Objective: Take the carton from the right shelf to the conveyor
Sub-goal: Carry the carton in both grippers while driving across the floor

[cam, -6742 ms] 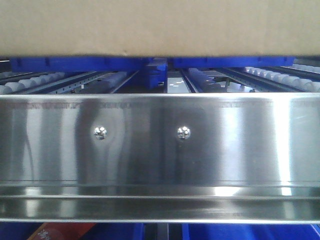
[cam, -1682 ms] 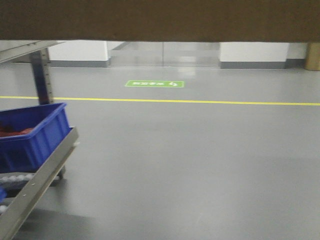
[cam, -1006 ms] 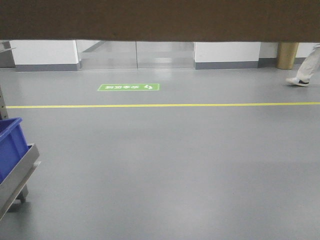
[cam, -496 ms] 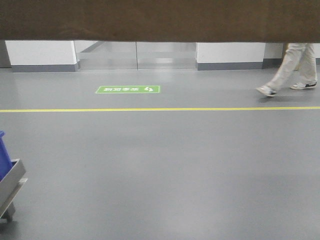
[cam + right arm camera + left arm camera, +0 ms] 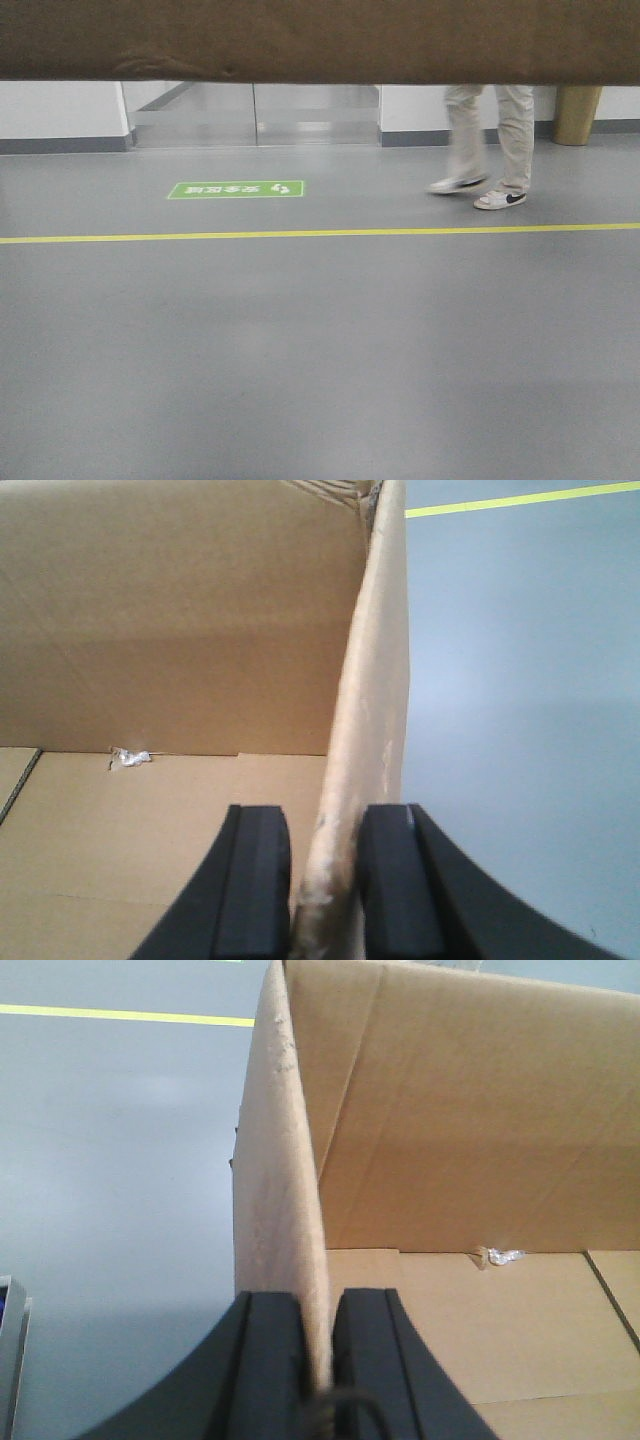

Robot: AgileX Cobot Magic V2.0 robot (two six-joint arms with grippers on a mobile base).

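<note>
I read carton (image 5: 450, 1140) up off grey floor (image 5: 320, 350), open top. Left gripper (image 5: 318, 1310): fingers pinching left wall, one inside, one outside. Right gripper (image 5: 328, 825): fingers clamped across right wall likewise.

A smooth grey floor (image 5: 320, 360), faintly glossy, fills the room. A thin yellow line (image 5: 300, 234) crosses it from side to side; just beyond lies a green floor sign (image 5: 236, 189) with white lettering. At the back stand a white wall (image 5: 60, 108) with grey skirting (image 5: 60, 146), a glass door (image 5: 255, 112) and a tan pillar (image 5: 578, 112). A person's legs (image 5: 492, 130) in beige trousers and white shoes are mid-stride beyond the line.
</note>
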